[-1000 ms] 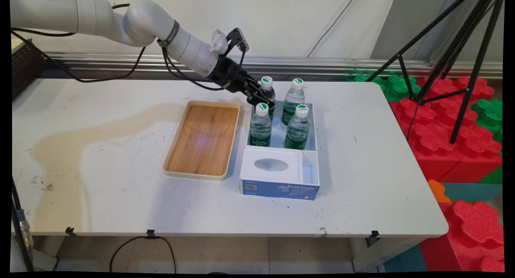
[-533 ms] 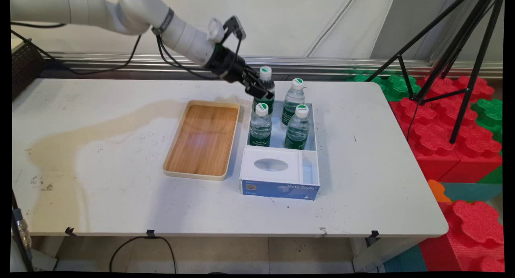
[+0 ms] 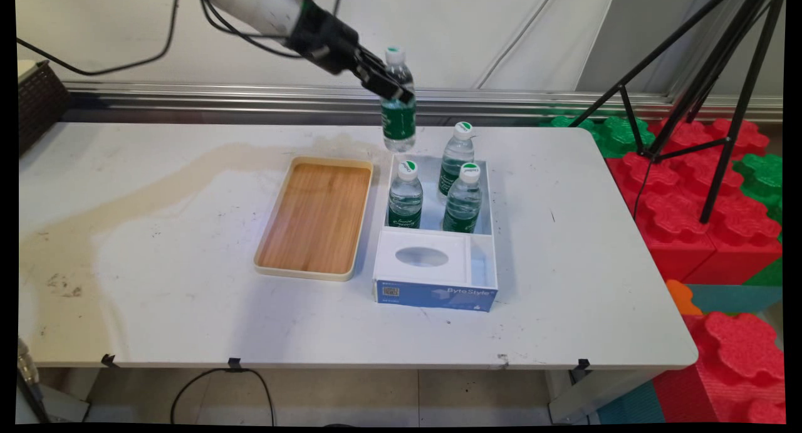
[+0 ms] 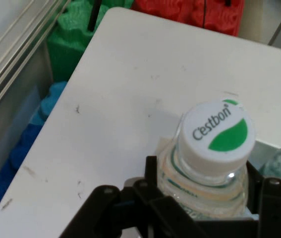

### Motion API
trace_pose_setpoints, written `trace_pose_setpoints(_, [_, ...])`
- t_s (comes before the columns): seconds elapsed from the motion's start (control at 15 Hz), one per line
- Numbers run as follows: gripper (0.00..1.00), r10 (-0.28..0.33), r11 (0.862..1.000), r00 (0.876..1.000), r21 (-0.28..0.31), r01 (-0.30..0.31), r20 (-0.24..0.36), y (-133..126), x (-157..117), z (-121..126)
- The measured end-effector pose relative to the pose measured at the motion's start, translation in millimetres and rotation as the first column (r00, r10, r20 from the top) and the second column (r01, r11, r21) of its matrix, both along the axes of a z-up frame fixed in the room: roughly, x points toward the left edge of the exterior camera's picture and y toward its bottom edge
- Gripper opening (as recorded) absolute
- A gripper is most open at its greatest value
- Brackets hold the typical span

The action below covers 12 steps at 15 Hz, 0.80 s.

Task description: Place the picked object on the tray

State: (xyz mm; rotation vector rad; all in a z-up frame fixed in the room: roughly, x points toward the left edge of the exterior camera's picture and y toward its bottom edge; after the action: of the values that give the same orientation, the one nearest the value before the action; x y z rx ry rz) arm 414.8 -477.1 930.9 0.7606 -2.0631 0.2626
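Note:
My black gripper (image 3: 391, 85) is shut on a clear water bottle (image 3: 397, 116) with a green label and a white-and-green cap, gripping it just below the neck. The bottle hangs upright in the air above the far left corner of the white box (image 3: 490, 232). In the hand view the held bottle's cap (image 4: 215, 133) fills the lower right, with the gripper (image 4: 204, 198) closed round the bottle's shoulder. Three more water bottles (image 3: 405, 196) (image 3: 457, 160) (image 3: 463, 200) stand in the box's far compartment.
A bamboo tray (image 3: 316, 216) with a cream rim lies left of the box. The box's near part holds a white insert with an oval hole (image 3: 421, 256). A black tripod (image 3: 708, 94) and red and green foam blocks (image 3: 702, 195) stand right of the table.
The gripper, shut on the far left bottle, has lifted it straight up out of the box. The arm has risen toward the picture's top edge.

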Motion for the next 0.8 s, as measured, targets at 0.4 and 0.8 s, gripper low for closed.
trace_pose_setpoints(0.4, [0.0,-0.048,0.999,0.999,0.021,0.048,-0.005,36.1,38.6,42.3])
trace_pose_setpoints(0.8, [0.0,-0.141,0.99,0.99,0.024,0.141,0.01,88.2,72.0,39.4])
